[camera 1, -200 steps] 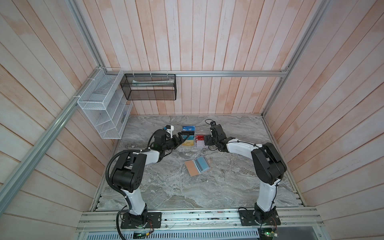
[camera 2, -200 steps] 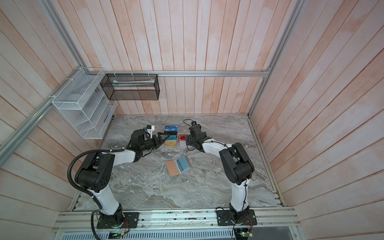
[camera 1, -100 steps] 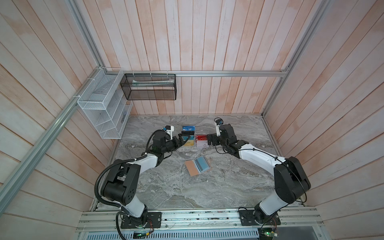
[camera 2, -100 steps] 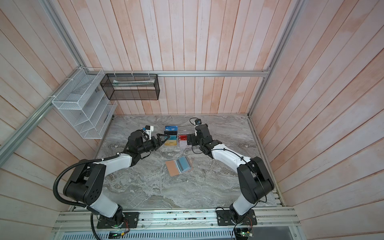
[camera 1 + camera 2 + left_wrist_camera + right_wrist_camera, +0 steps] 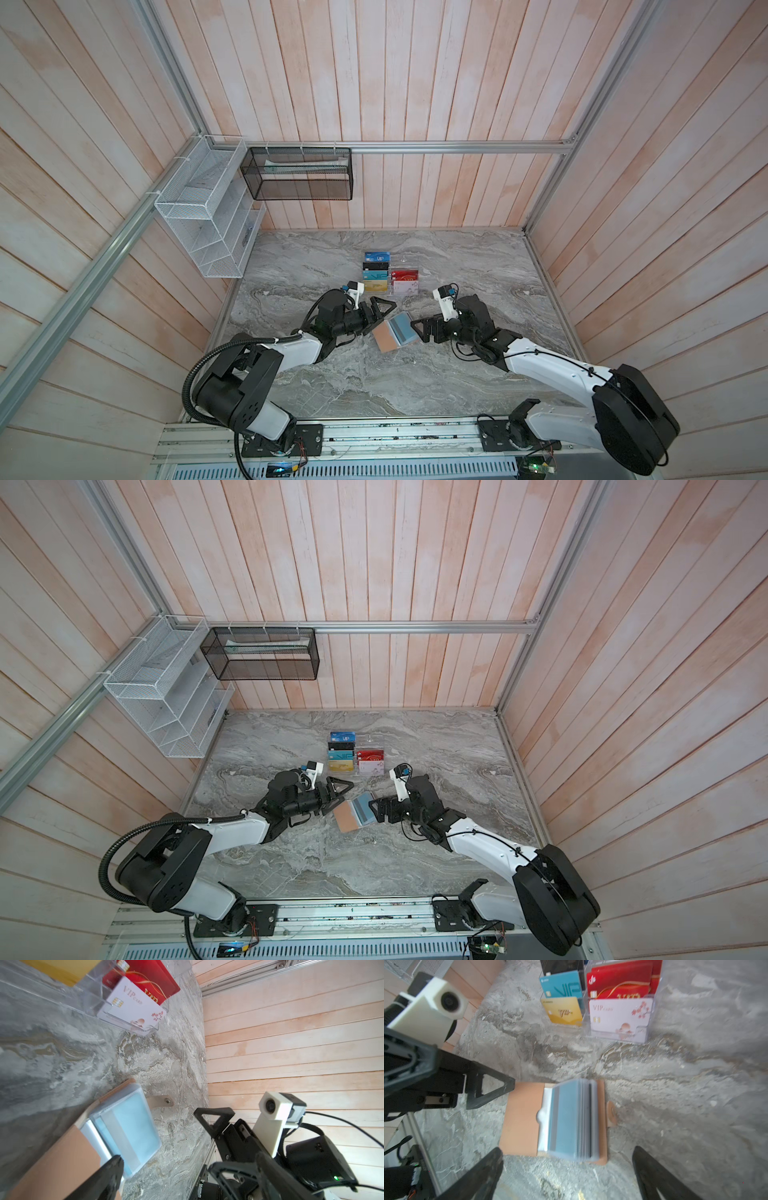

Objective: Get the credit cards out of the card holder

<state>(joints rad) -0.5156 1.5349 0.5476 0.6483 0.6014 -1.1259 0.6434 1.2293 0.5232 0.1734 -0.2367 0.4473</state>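
Note:
The card holder (image 5: 384, 343) (image 5: 345, 821) lies open on the marble, tan cover spread flat (image 5: 523, 1118) (image 5: 62, 1157). Its clear sleeves are stacked on one half. A blue-grey credit card (image 5: 564, 1118) (image 5: 133, 1126) with a darker stripe shows through the top sleeve; any other credit cards in the sleeves cannot be made out. My left gripper (image 5: 380, 318) (image 5: 340, 793) (image 5: 189, 1159) is open at the holder's left side, one fingertip (image 5: 116, 1165) over the cover. My right gripper (image 5: 417, 330) (image 5: 376, 810) (image 5: 568, 1150) is open at the holder's right edge, holding nothing.
A clear acrylic tiered stand (image 5: 411, 262) (image 5: 376, 742) (image 5: 654, 991) holding several coloured cards stands just behind the holder. A white wire rack (image 5: 208, 216) hangs on the left wall. On the back wall is a black mesh basket (image 5: 297, 174).
Both grippers have drawn back from the acrylic stand toward the card holder. The right arm swung outward and now faces the holder's right edge. Both stayed open.

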